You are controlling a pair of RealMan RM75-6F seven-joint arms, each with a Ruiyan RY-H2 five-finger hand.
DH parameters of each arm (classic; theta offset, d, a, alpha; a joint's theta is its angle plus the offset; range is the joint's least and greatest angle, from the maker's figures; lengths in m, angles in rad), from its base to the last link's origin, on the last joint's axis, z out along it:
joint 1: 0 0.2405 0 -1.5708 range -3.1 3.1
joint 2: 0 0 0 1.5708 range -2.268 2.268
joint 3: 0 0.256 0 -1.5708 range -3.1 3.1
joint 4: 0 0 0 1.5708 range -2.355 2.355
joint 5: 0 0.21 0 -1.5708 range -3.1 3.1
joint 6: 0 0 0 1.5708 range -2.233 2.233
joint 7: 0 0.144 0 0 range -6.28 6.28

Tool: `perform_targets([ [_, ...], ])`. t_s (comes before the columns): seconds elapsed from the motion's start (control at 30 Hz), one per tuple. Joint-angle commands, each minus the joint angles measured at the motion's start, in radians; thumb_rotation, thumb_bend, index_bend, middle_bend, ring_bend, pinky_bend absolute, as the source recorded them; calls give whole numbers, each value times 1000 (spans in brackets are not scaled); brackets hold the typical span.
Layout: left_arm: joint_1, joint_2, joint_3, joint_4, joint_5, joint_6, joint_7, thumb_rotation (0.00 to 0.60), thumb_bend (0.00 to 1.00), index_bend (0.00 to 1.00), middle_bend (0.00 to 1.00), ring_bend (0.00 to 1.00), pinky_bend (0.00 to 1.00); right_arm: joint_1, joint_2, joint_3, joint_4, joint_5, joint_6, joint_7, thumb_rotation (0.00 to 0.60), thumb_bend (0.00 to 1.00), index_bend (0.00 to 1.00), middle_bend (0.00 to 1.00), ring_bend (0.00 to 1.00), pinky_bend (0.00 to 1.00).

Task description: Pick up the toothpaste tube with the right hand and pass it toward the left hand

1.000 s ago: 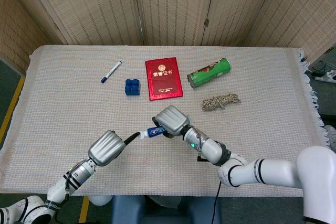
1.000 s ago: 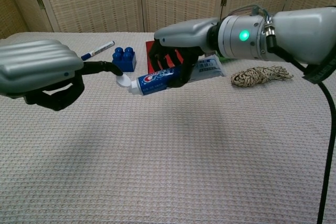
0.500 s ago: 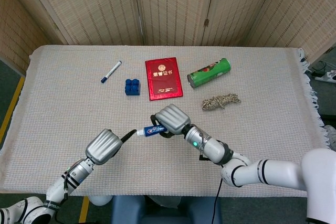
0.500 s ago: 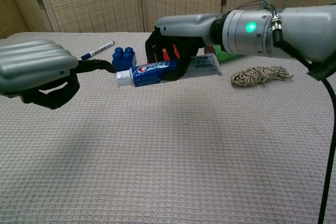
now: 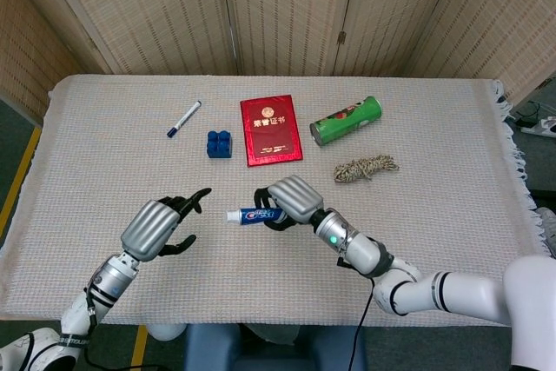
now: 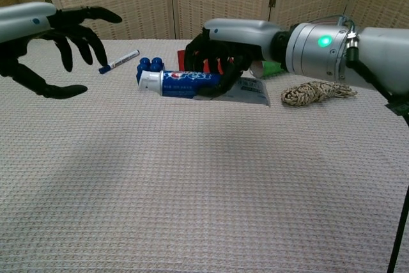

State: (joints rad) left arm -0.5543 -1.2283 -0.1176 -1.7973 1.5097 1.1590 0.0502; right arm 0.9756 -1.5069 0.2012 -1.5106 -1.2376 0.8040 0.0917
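Observation:
My right hand [image 5: 294, 199] [image 6: 227, 46] grips a blue and white toothpaste tube [image 5: 253, 215] [image 6: 182, 84] above the table's front middle. The tube lies level, its white cap [image 6: 147, 82] pointing toward my left hand. My left hand [image 5: 159, 226] [image 6: 48, 36] hovers a short way to the left of the cap with its fingers spread wide and nothing in them. A gap separates the cap from the left fingertips.
At the back of the cloth-covered table [image 5: 434, 154] lie a marker pen [image 5: 183, 118], a blue toy brick [image 5: 219, 144], a red booklet [image 5: 271, 129], a green can [image 5: 346, 120] on its side and a coil of rope [image 5: 365, 168].
My left hand has opened its fingers wide and drawn back to the left. My right hand has levelled the tube and kept it in roughly the same place.

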Motion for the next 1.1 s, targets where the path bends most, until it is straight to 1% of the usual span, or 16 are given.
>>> perform_targets([
  [0.03, 35, 31, -42, -15, 12, 89, -257, 600, 269, 42, 196, 182, 263, -40, -35, -6, 26, -70, 41, 121, 600, 700, 758, 616, 684, 605],
  [0.07, 37, 38, -47, -23, 7, 92, -311, 599, 263, 43, 178, 161, 235, -46, -43, -8, 30, -87, 51, 149, 600, 700, 759, 616, 682, 605],
  [0.1, 38, 43, -49, -30, 3, 90, -348, 565, 256, 45, 155, 133, 193, -52, -51, -7, 33, -97, 63, 169, 600, 700, 758, 616, 681, 605],
  [0.13, 38, 49, -51, -38, -2, 86, -384, 479, 251, 46, 133, 107, 152, -57, -59, -8, 36, -106, 74, 185, 600, 700, 758, 616, 681, 605],
  [0.17, 37, 55, -54, -47, -8, 80, -427, 407, 247, 46, 125, 98, 135, -63, -69, -9, 40, -115, 84, 202, 600, 699, 758, 616, 681, 605],
  [0.2, 36, 57, -55, -51, -7, 77, -449, 281, 233, 46, 115, 86, 109, -65, -73, -10, 43, -119, 88, 208, 600, 699, 759, 616, 678, 606],
  [0.23, 34, 59, -56, -55, -5, 74, -488, 192, 216, 45, 112, 78, 87, -70, -82, -10, 45, -122, 94, 222, 600, 699, 759, 616, 674, 605],
  [0.27, 32, 61, -55, -57, -2, 68, -515, 134, 202, 46, 108, 69, 67, -74, -92, -10, 47, -124, 100, 234, 600, 699, 759, 617, 673, 605],
  [0.3, 30, 62, -54, -56, 1, 64, -527, 63, 187, 45, 97, 51, 34, -78, -100, -10, 50, -125, 106, 239, 600, 700, 759, 617, 673, 605],
  [0.33, 28, 60, -54, -55, 2, 63, -533, 24, 177, 44, 83, 33, 13, -81, -110, -9, 51, -124, 111, 247, 600, 700, 760, 618, 676, 605],
  [0.4, 22, 47, -58, -53, -3, 60, -532, 0, 161, 40, 55, 9, 0, -89, -135, -3, 53, -120, 125, 263, 600, 700, 762, 619, 685, 606],
  [0.53, 11, 10, -68, -44, -17, 61, -503, 0, 137, 25, 24, 0, 0, -95, -177, 9, 51, -113, 138, 292, 600, 700, 772, 626, 699, 613],
  [0.7, -4, -51, -74, -14, -23, 72, -386, 0, 135, 3, 3, 0, 0, -94, -230, 28, 54, -106, 146, 312, 600, 702, 779, 632, 709, 620],
  [0.8, -11, -85, -73, -5, -22, 76, -332, 0, 135, 0, 0, 0, 0, -92, -256, 38, 52, -98, 145, 316, 600, 705, 783, 636, 732, 629],
  [0.9, -20, -114, -71, 7, -21, 72, -301, 0, 135, 0, 0, 0, 0, -87, -272, 47, 50, -93, 140, 315, 600, 707, 784, 637, 732, 630],
  [1.1, -38, -171, -61, 39, -1, 68, -267, 0, 135, 0, 0, 0, 0, -83, -299, 68, 38, -79, 141, 302, 600, 712, 786, 637, 732, 630],
])
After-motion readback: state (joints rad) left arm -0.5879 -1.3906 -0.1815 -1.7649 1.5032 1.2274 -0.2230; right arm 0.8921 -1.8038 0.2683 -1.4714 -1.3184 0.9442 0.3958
